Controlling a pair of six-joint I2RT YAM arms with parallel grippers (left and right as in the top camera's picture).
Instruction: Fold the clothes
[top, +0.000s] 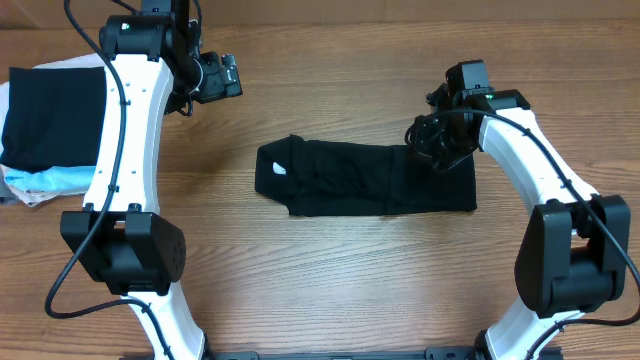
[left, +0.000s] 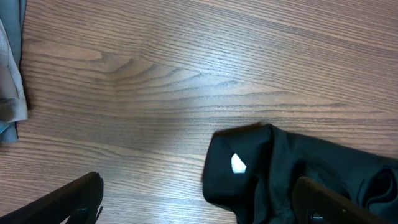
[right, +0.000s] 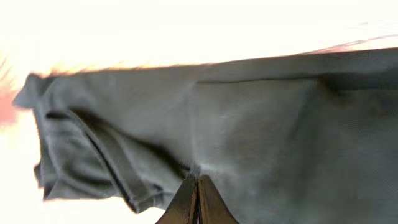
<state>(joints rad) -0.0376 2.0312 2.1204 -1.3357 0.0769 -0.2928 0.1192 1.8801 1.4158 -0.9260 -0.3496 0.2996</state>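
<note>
The black T-shirt (top: 365, 178) lies in the middle of the wooden table, folded into a long strip running left to right, with a small white tag (top: 278, 168) near its left end. My right gripper (top: 437, 150) sits at the strip's upper right part. In the right wrist view its fingers (right: 198, 185) are pressed together and empty above the shirt's fabric (right: 261, 124). My left gripper (top: 226, 75) hovers up and to the left of the shirt. In the left wrist view its fingers (left: 199, 190) are wide apart and empty, and the shirt's left end (left: 280, 168) lies between and beyond them.
A stack of folded garments lies at the table's left edge, a black one (top: 52, 115) on top of pale blue (top: 55, 181) and white ones. Its edge shows in the left wrist view (left: 9, 74). Bare wood (top: 330, 280) surrounds the shirt.
</note>
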